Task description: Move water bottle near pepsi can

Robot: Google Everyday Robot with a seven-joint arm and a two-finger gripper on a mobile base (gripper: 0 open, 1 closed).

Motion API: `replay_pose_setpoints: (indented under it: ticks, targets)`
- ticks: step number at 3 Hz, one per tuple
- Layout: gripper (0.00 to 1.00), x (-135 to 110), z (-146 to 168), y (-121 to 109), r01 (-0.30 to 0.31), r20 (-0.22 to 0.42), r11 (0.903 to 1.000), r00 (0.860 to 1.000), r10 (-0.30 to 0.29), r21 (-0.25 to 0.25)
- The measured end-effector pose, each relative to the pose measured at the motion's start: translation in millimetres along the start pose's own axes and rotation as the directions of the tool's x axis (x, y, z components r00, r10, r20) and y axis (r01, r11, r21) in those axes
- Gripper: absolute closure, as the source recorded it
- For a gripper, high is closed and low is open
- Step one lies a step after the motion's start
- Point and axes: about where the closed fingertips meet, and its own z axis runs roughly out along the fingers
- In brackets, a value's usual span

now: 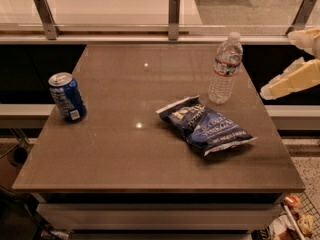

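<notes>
The water bottle (225, 68) stands upright on the back right of the brown table (125, 149); it is clear and ribbed, with a white cap and a red-and-white label. The pepsi can (67, 97) stands upright near the table's left edge, far from the bottle. My gripper (278, 63) comes in from the right edge of the view, just right of the bottle and apart from it. Its two cream fingers (292, 79) are spread and hold nothing.
A dark-blue chip bag (205, 124) lies flat between the bottle and the table's front right. A glass rail with metal posts (173, 17) runs behind the table. Some clutter (295, 219) sits on the floor at the lower right.
</notes>
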Motion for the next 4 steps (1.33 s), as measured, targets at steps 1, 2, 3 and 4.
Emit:
replay_pose_setpoints:
  ticks: [1,2,3,4]
  targets:
    - [0.0,-6,19,-8,-0.034,0.112,0.9987,0.993,0.029,0.038]
    - [0.0,-11,40,-11,-0.055,0.181,0.9973,0.982,0.045,0.05]
    - [0.0,-9,61,-17,-0.079,0.247,0.9953,0.967,0.063,0.056]
    - [0.0,-6,78,-25,-0.103,0.3,0.9934,0.95,0.084,0.05]
